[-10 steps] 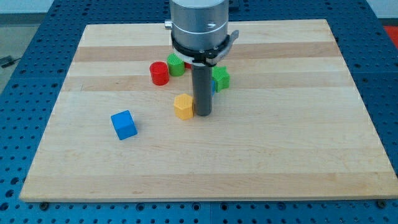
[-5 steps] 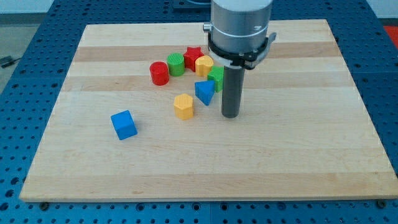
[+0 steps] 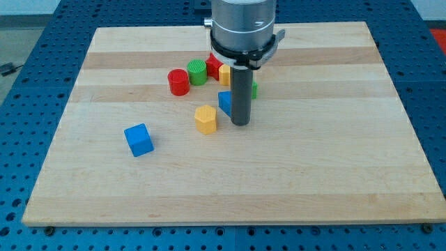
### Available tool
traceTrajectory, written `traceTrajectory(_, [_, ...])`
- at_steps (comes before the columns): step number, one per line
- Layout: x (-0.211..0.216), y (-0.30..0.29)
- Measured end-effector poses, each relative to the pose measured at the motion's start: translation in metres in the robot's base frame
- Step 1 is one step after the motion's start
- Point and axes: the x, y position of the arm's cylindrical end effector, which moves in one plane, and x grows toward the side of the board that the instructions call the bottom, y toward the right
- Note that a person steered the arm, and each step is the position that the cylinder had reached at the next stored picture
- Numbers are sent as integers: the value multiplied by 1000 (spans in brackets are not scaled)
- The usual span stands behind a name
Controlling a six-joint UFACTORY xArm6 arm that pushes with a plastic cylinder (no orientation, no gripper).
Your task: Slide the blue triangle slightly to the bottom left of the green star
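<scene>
Camera view shows my tip (image 3: 240, 123), a bare rod with no jaws, touching the right of the blue triangle (image 3: 224, 102), left of the half-hidden green star (image 3: 254, 88); it looks light, rigid, slippery: push its flat right face.

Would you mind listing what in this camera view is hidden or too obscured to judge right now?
- Blue triangle: only about half shows at the view's left of the rod; its shape cannot be confirmed, nor whether my tip touches it.
- Green star: just an edge peeks out at the rod's right.
- Red star and yellow block: partly covered by the arm's grey housing.
</scene>
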Motion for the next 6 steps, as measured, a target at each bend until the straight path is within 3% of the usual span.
traceTrajectory(2, [-1, -14])
traceTrajectory(4, [62, 45])
traceTrajectory(5, [86, -2])
traceTrajectory(6, [81, -56])
